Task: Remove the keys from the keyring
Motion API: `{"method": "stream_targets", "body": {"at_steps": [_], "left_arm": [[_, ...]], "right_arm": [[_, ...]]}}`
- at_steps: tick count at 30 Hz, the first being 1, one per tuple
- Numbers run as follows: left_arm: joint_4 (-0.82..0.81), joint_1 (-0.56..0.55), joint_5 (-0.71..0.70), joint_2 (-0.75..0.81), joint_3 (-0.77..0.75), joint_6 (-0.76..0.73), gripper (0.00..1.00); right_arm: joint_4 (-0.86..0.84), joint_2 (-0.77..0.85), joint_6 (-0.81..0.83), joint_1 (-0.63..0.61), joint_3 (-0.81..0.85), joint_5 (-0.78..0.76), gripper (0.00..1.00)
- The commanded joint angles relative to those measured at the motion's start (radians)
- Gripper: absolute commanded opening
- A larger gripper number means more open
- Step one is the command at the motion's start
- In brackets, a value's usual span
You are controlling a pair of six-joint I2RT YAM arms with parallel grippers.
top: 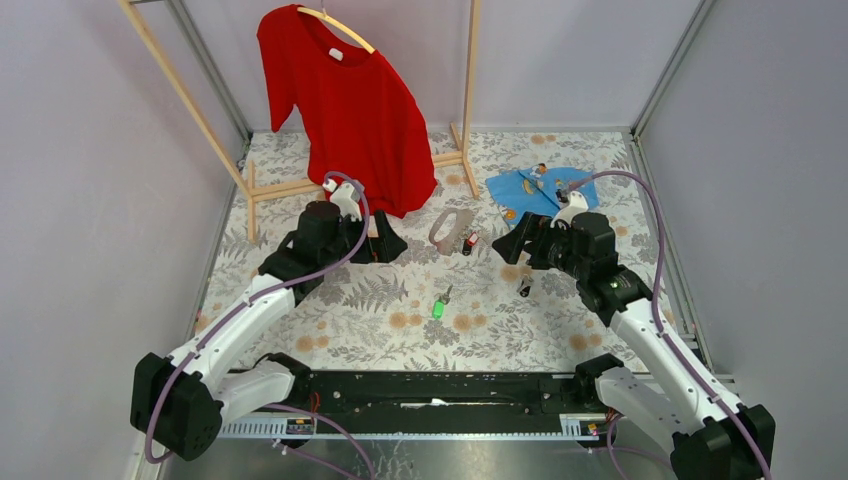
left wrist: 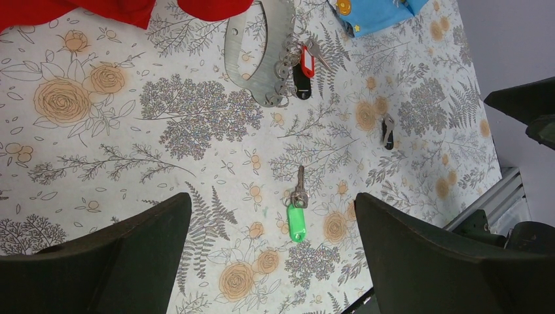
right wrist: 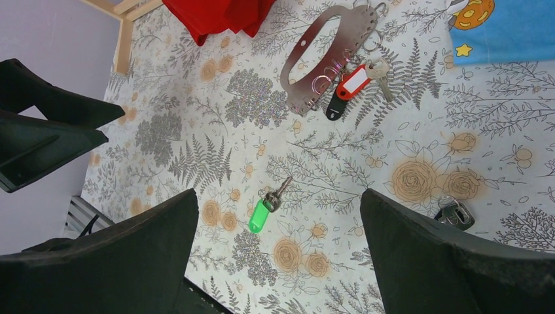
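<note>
Table carries everything; left tool and right tool hover wide open, gripping nothing; keyring lies between them, red key and black key seemingly still attached; green key and another dark key lie free.

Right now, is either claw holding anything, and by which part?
Nothing is held. The left claw and the right claw are both open and empty. The green key lies loose on the table.
</note>
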State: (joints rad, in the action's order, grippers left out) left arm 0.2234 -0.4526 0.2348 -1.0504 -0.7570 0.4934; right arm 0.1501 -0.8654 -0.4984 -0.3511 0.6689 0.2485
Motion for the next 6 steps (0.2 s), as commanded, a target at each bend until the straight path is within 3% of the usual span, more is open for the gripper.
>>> {"method": "stream_targets", "body": {"at_steps": [1, 6], "left_arm": [[-0.053, 0.0, 0.003, 0.007, -0.028, -0.019, 0.99], [-0.059, 0.0, 0.005, 0.005, -0.025, -0.018, 0.99]], "right_arm": [[-0.002, -0.003, 0.022, 0.003, 0.005, 0.01, 1.0], [-0.003, -0.004, 0.024, 0.003, 0.006, 0.011, 1.0]]}}
